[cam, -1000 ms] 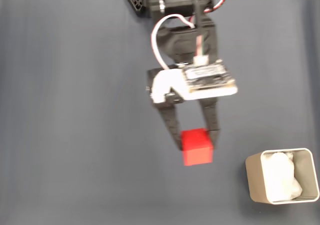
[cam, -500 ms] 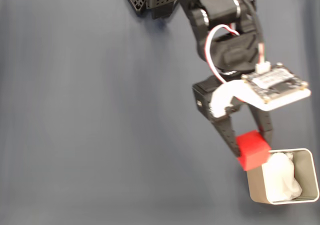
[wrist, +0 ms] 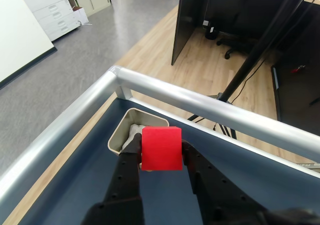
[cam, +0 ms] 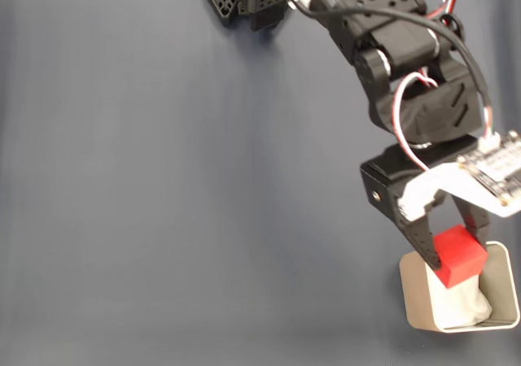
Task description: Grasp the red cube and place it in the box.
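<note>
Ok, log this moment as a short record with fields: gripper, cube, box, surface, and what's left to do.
gripper: gripper shut on the red cube
cube: held between the fingers, raised, over the box's upper part in the fixed view
box: beige box near the lower right corner of the fixed view, white crumpled lining inside
surface: dark blue mat, metal rail along the table edge
left to do: cube not yet released into the box
</note>
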